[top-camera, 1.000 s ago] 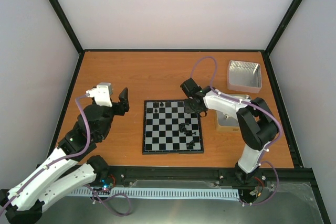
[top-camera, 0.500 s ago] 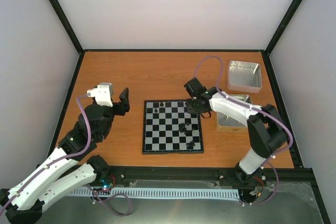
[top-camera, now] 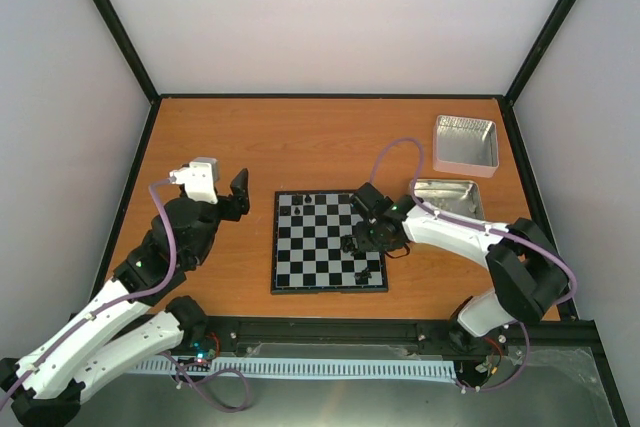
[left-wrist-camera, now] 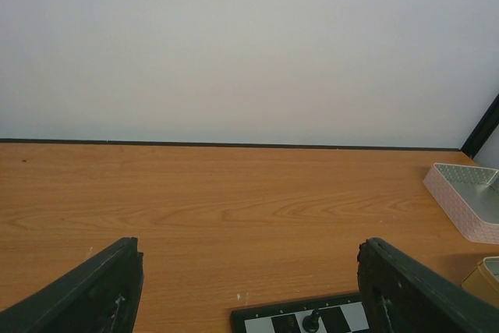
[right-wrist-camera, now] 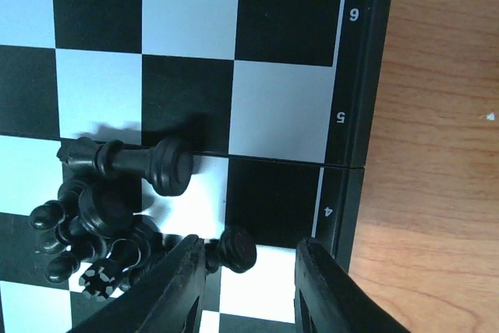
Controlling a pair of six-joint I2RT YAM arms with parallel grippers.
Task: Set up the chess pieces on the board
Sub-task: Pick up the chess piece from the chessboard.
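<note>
A: Where do we find the right gripper (top-camera: 362,240)?

B: Low over the board (top-camera: 300,257), at its right edge. In our wrist view its 2 fingers (right-wrist-camera: 183,290) stand parted and clamp nothing. 1 black piece (right-wrist-camera: 236,250) lies on its side in the gap, close by the left-hand finger. We cannot tell whether they touch.

A: And the other chess pieces (right-wrist-camera: 97,228)?

B: Mostly a heap just ahead and to the left of those fingers. They are small and glossy black, tumbled over each other. 1 longer piece (right-wrist-camera: 132,163) lies flat just beyond the heap, its round base turned toward the board's rim. We also see a smaller cluster (top-camera: 367,272) behind the gripper, toward the arm bases. 2 separate pieces (top-camera: 309,195) sit well to its left, 1 in the board's back row and 1 in the row in front of it.

A: How does the board look?

B: Black and silvery-grey checks, with a thin black border that has the numerals 6, 5 and 4 printed along it. It lies flat on the wooden table (top-camera: 220,137).

A: The left gripper (left-wrist-camera: 249,259)?

B: Wide open, holding nothing, raised above the table left of the board. 2 silver tins (top-camera: 465,144) sit beyond the right gripper.
</note>
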